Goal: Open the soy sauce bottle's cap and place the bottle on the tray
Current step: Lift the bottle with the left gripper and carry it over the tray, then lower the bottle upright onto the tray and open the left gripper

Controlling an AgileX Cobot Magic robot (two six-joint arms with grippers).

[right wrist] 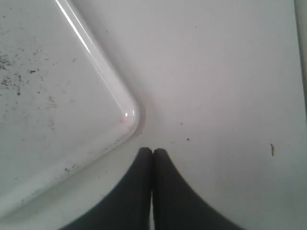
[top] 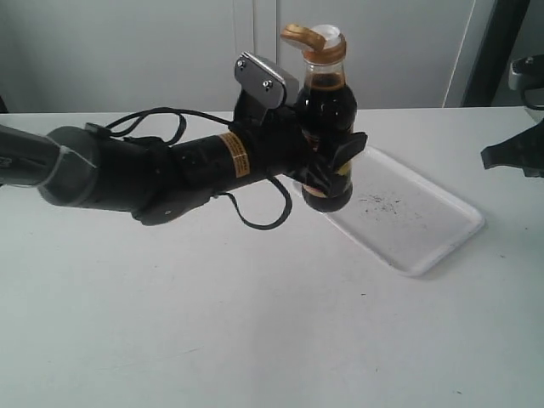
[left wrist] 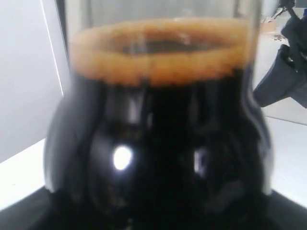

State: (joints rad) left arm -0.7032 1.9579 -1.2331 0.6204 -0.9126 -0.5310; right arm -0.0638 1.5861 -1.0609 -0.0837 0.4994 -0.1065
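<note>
Upright soy sauce bottle [top: 325, 110] clamped by left gripper [top: 327, 166] at tray [top: 442, 238] edge
Judged heavy, slick glass; best held at labelled body; right gripper [right wrist: 152, 153] pinched together by tray

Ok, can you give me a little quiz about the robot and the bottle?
1. True or false: the cap on the soy sauce bottle is flipped open.
2. Which pincer holds the bottle? A left, B right, C neither.
3. Fill in: the right pincer, by a corner of the tray, is ___ (open or shut).
Key: 1 true. 2 A, the left pincer. 3 shut.
</note>
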